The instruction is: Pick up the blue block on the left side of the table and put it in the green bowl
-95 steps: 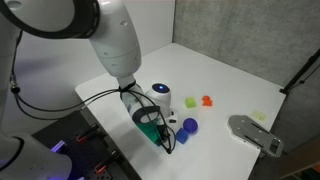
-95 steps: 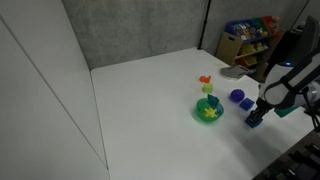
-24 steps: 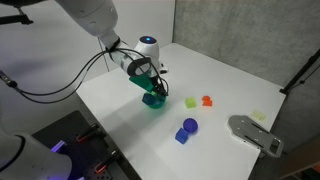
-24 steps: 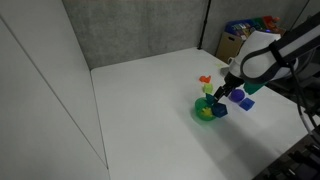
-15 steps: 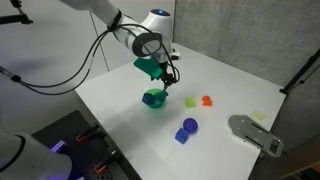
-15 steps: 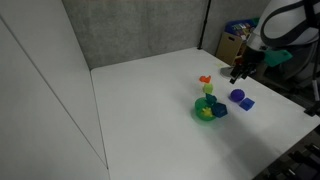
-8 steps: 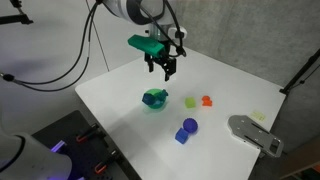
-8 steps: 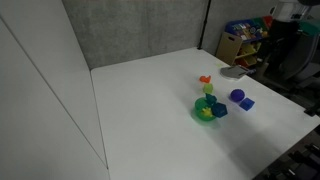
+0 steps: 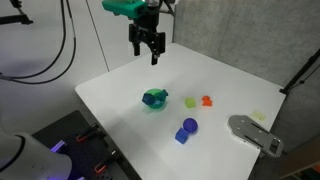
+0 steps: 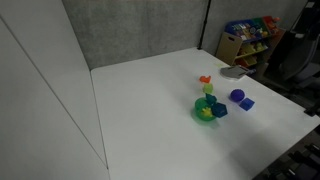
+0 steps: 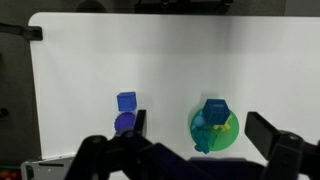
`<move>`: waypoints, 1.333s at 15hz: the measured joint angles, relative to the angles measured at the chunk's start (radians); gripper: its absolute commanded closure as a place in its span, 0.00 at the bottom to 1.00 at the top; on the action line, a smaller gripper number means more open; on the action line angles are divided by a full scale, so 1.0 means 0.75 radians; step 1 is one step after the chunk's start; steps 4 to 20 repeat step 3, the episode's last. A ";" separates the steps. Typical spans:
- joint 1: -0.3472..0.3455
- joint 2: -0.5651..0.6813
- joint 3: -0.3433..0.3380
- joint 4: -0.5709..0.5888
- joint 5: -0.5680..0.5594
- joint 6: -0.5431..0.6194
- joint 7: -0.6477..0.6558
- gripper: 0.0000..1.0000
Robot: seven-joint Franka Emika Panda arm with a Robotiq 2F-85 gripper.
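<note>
The green bowl (image 9: 155,100) (image 10: 206,112) (image 11: 226,134) stands on the white table. The dark blue block (image 11: 213,108) (image 10: 219,109) lies in it, against the rim, next to a yellow piece (image 11: 226,127) and a teal piece (image 11: 203,136). My gripper (image 9: 150,56) hangs high above the table, well clear of the bowl, open and holding nothing. In the wrist view the gripper (image 11: 198,120) looks straight down on the bowl, one dark finger on either side of it. The other exterior view does not show the gripper.
A violet-blue cube (image 11: 126,101) (image 9: 182,136) and a violet-blue round piece (image 11: 124,122) (image 9: 190,125) lie together beside the bowl. A yellow-green piece (image 9: 190,101) and an orange piece (image 9: 207,100) lie further on. A grey device (image 9: 255,133) sits at the table edge.
The gripper has risen from just above the table beside the bowl to high above it, opening wider. The blue block is now in the bowl.
</note>
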State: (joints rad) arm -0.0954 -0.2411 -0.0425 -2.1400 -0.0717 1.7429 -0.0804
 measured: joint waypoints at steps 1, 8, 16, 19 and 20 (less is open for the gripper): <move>0.004 -0.022 0.002 0.000 -0.006 -0.027 0.013 0.00; 0.013 -0.051 0.006 0.000 -0.009 -0.064 0.025 0.00; 0.013 -0.051 0.006 0.000 -0.009 -0.064 0.025 0.00; 0.013 -0.051 0.006 0.000 -0.009 -0.064 0.025 0.00; 0.013 -0.051 0.006 0.000 -0.009 -0.064 0.025 0.00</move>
